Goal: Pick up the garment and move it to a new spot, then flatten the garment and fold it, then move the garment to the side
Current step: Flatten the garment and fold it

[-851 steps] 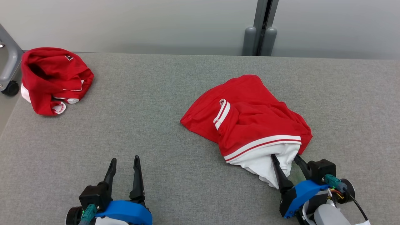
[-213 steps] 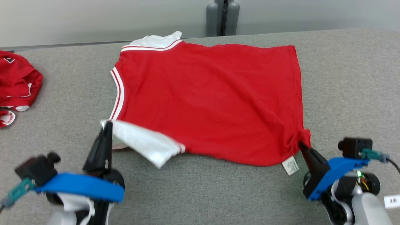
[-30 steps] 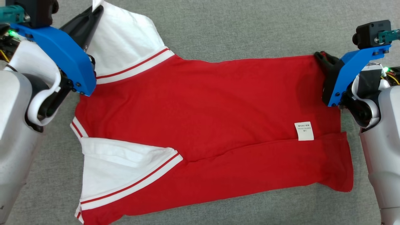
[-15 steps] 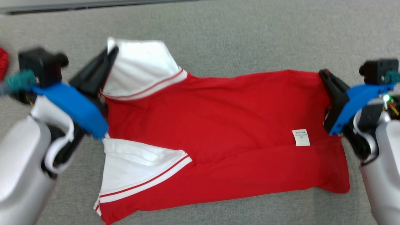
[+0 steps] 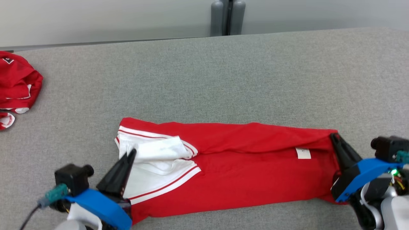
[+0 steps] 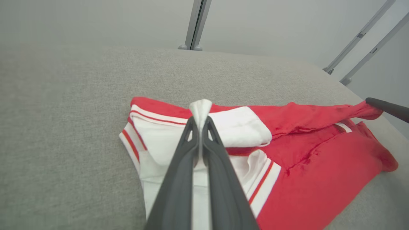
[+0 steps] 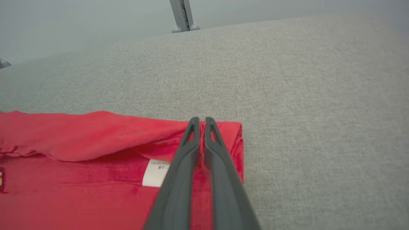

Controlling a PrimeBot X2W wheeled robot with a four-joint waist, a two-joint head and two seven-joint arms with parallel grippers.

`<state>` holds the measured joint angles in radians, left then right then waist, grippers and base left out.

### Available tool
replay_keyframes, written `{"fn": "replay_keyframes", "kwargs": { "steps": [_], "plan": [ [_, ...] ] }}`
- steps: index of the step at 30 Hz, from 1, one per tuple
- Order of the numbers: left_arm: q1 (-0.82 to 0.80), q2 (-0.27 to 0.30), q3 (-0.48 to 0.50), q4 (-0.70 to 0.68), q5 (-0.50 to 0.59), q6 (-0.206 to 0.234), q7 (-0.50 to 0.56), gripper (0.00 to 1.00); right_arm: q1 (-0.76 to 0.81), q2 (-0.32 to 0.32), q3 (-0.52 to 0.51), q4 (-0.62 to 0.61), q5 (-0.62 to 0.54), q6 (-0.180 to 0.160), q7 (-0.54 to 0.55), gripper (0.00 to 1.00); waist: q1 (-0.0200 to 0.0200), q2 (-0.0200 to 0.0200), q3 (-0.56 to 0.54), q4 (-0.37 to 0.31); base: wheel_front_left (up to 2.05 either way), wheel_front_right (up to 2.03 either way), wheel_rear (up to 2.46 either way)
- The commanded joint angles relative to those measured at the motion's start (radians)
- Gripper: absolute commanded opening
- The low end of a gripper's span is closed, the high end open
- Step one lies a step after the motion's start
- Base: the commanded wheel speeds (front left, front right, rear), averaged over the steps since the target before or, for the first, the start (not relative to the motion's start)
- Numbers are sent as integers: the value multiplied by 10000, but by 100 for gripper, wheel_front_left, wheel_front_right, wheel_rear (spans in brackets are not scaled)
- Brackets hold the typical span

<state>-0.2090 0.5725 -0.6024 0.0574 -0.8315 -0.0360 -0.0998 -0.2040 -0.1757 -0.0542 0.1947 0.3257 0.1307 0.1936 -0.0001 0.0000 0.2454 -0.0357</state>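
The garment (image 5: 255,172), a red shirt with white sleeves and red-striped trim, lies folded into a long band across the near part of the grey table (image 5: 223,73). My left gripper (image 5: 131,152) is at its left end, shut on a bunched bit of white sleeve (image 6: 200,110). At the right end my right gripper (image 5: 333,136) is shut on the red hem corner (image 7: 235,134), which rises slightly to its tip. A white label (image 5: 303,153) shows near that corner. In the left wrist view the right gripper's finger (image 6: 386,109) reaches in from the right.
A second red and white garment (image 5: 16,83) lies crumpled at the table's far left edge. Two grey posts (image 5: 227,17) stand against the pale wall behind the table. Bare grey cloth stretches beyond the folded band.
The head view has tilted up. Both grippers have come toward me and down with the held edge, so the shirt lies as a narrower band. The right jaws have closed fully.
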Motion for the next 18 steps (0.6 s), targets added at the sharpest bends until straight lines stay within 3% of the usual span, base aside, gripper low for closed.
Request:
{"fn": "replay_keyframes", "kwargs": {
  "steps": [1,4,5,7,8,9,13,18],
  "plan": [
    [250,-150,-65,190,-75,-20,-264,0,349,156,-53,-153,-90,1,-32,0,1,0,-100,-44,0,0,0],
    [568,-344,42,572,-156,-61,-816,0,692,339,-118,-275,-214,1,-196,2,1,0,-215,-67,0,0,0],
    [664,-397,83,702,-161,-90,-1001,0,793,380,-120,-320,-289,1,-294,13,1,0,-251,-71,0,0,0],
    [867,-574,240,868,-245,-208,-1307,51,988,480,-169,-409,-440,1,-588,55,1,0,-337,-75,0,0,0],
    [974,-635,341,929,-267,-268,-1426,96,1118,533,-167,-438,-512,1,-721,100,1,0,-383,-76,0,0,0],
    [1080,-693,438,981,-321,-320,-1502,100,1250,567,-167,-488,-591,1,-866,100,1,0,-423,-72,0,0,0],
    [1476,-1086,1150,851,-256,-467,-1652,100,1922,682,-198,-714,-883,1,-1179,100,1,0,-543,-13,0,0,0],
    [1928,-1819,2883,132,761,-270,-1658,100,2447,836,-535,-999,-1059,1,-1262,100,1,0,-579,16,0,0,0]
  ]
}}
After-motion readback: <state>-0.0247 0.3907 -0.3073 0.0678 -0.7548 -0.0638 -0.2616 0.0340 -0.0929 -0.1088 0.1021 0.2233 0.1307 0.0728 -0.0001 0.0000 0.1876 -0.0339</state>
